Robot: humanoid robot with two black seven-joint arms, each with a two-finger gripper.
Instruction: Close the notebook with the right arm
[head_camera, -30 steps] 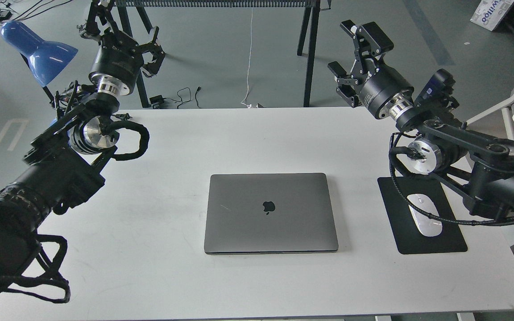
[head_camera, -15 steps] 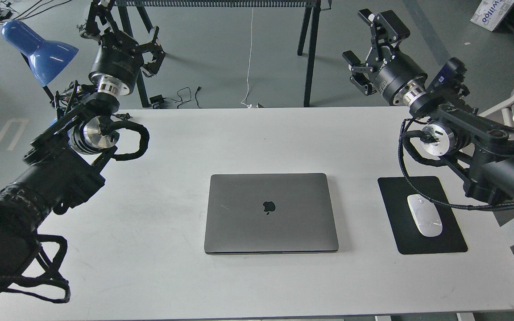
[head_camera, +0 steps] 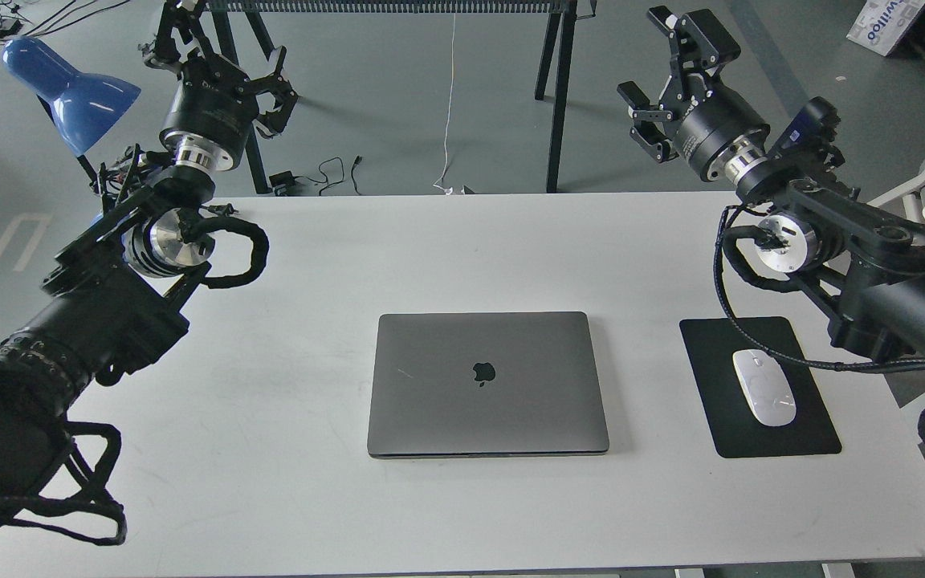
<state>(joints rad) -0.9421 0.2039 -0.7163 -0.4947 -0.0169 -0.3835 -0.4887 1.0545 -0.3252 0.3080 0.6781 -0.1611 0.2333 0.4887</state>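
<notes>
The notebook [head_camera: 486,384] is a space-grey laptop lying flat in the middle of the white table [head_camera: 286,498], lid down, with the dark apple logo facing up. My right gripper [head_camera: 666,60] is open and empty, raised beyond the table's far right edge, well away from the notebook. The right arm [head_camera: 848,257] with its blue module near the wrist comes in from the right. My left gripper [head_camera: 218,64] is open and empty, raised beyond the table's far left corner.
A black mouse pad [head_camera: 755,389] with a white mouse [head_camera: 764,387] lies right of the notebook, under the right arm. A blue desk lamp [head_camera: 69,88] stands at the far left. Black table legs [head_camera: 555,96] and cables are on the floor behind.
My right arm has lifted and drawn back up and to the right, away from the mouse pad. The notebook stays shut and the left arm has not moved.
</notes>
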